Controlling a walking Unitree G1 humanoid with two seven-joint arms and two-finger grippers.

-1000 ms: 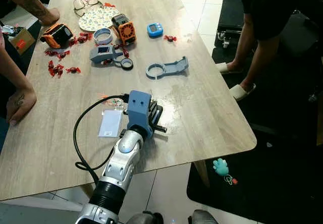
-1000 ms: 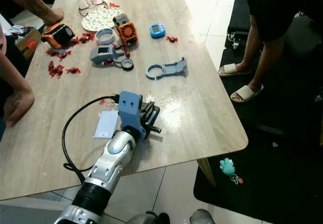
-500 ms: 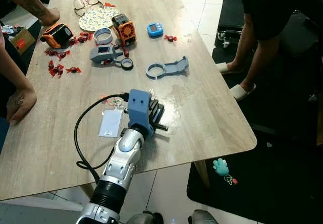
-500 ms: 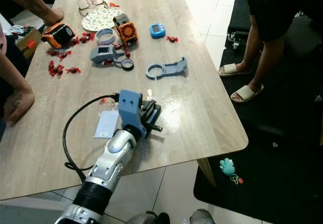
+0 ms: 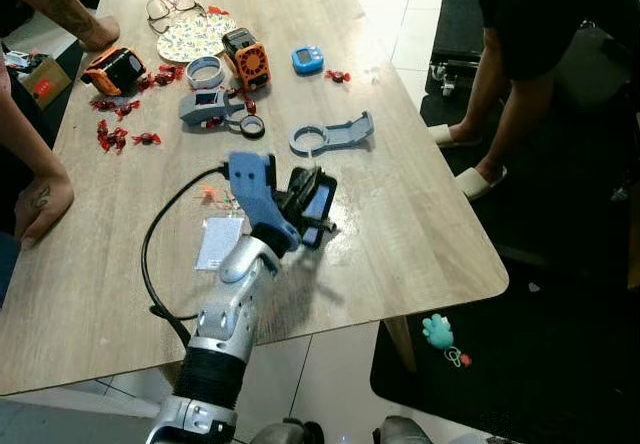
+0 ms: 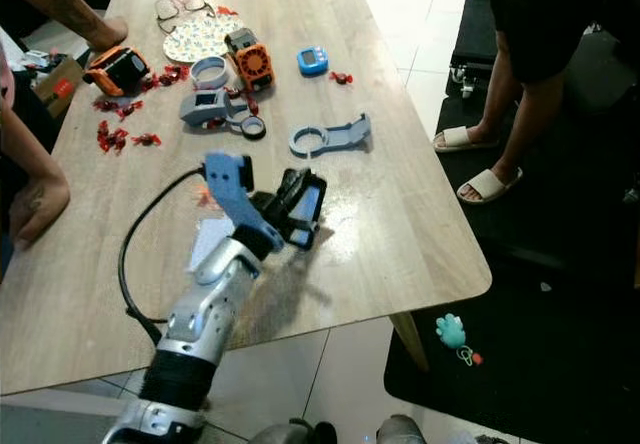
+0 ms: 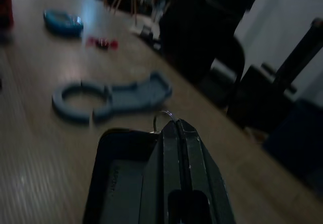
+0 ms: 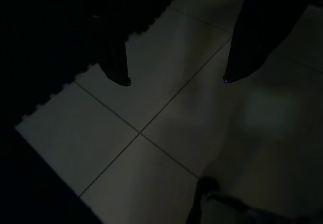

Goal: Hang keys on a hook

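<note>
My left gripper (image 5: 318, 202) is lifted off the wooden table (image 5: 420, 234), its black fingers tilted up toward the right. In the left wrist view its fingers (image 7: 176, 148) are pressed shut, and a thin metal key ring (image 7: 162, 116) sticks out between the tips. A blue hook-shaped holder with a ring end (image 5: 332, 134) lies flat on the table just beyond the gripper and also shows in the left wrist view (image 7: 108, 99). My right gripper (image 8: 175, 80) hangs open over dark floor tiles.
A white card (image 5: 220, 242) lies under my left forearm. At the far side of the table are orange devices (image 5: 245, 59), a blue timer (image 5: 307, 59), a grey device (image 5: 205, 107) and red wrappers (image 5: 112, 136). A person's hand (image 5: 40, 204) rests at the left edge. Another person (image 5: 520, 54) stands to the right.
My left gripper has risen from the table top and swung up and toward the blue holder. The white card stays on the table.
</note>
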